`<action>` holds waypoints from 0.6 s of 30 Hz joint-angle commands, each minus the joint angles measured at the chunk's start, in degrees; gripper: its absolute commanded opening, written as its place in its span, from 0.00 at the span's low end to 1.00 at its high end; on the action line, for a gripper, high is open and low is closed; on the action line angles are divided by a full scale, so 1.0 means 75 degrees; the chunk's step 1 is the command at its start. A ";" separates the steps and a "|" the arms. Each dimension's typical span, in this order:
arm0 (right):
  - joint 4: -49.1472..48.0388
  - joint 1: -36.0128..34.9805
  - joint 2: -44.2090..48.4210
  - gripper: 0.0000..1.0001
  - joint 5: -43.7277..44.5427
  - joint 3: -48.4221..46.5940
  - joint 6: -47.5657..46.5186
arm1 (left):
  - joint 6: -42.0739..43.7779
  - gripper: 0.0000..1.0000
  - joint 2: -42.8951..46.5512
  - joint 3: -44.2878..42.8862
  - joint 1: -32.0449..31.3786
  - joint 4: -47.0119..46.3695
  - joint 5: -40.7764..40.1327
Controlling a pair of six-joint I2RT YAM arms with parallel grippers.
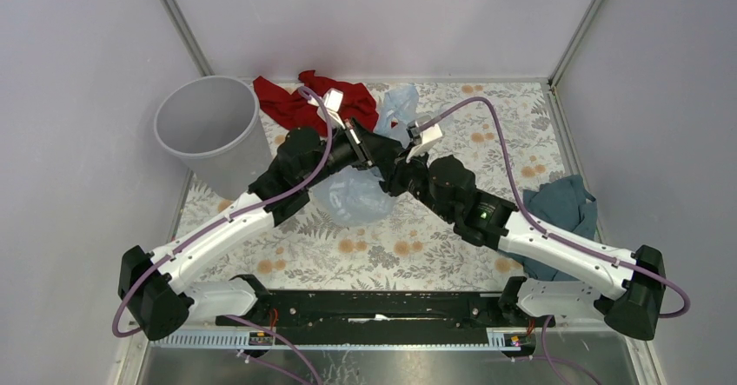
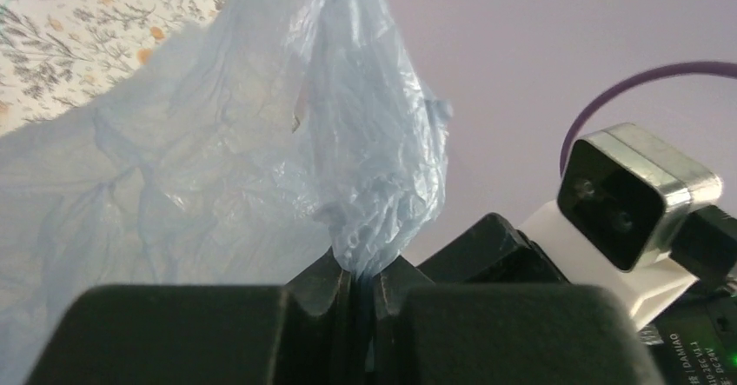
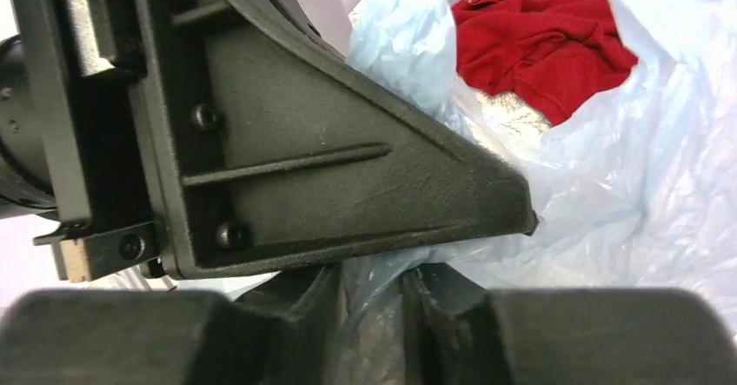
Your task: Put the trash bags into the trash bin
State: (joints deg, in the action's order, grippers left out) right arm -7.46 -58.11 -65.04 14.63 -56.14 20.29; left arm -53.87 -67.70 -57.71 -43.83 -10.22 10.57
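The light grey trash bin stands upright at the far left corner of the flower-patterned table, its mouth open to the top view. Just to its right a crumpled red cloth lies against the back edge.

The two arms meet near the middle of the table. The left tool is closed on the trash bag: in the left wrist view its black fingers pinch a gathered twist of the pale blue film, which rises from the pinch and spreads out wrinkled and glossy to the left. In the top view the bag bulges below the crossed wrists, with another part of it showing beyond them, next to the red cloth.

The right tool sits right under the body of the left tool, almost touching it. Its fingers stand partway apart with a strip of the bag's film in the gap. Whether they actually press on the film cannot be told. Past them the bag spreads wide, and the red cloth shows through its opening.

At the right edge of the table, well apart from the bag, lies a dark teal cloth, partly under the right arm.
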 commanded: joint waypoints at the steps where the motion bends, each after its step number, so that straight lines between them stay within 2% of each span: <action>1: -0.1285 0.0054 0.0135 0.15 0.0861 0.0313 0.0010 | 0.0134 0.25 0.0198 -0.0265 -0.0102 -0.0213 0.0422; 2: -0.1272 0.0050 0.0194 0.04 0.1021 0.0375 -0.0013 | 0.0251 0.40 0.0261 -0.0321 -0.0106 -0.0084 0.0421; 3: -0.1216 0.0057 0.0258 0.00 0.1183 0.0439 -0.0030 | 0.0432 0.50 0.0340 -0.0407 -0.0108 0.0155 0.0389; 8: -0.0793 0.0066 0.0677 0.00 0.1872 0.0766 -0.0141 | 0.1864 0.97 0.0966 -0.1110 -0.0084 0.2547 -0.0700; 14: -0.0006 0.0078 0.1547 0.00 0.2501 0.1278 -0.0391 | 0.3728 0.99 0.1604 -0.2312 -0.0027 0.5645 -0.3342; 18: 0.0508 0.0083 0.2482 0.00 0.2676 0.1529 -0.0562 | 0.4510 0.99 0.1169 -0.3332 0.0090 0.7512 -0.6553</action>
State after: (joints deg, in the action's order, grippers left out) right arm -6.72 -57.71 -52.60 29.91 -45.71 18.26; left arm -29.61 -56.62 -76.07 -44.23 29.54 -13.06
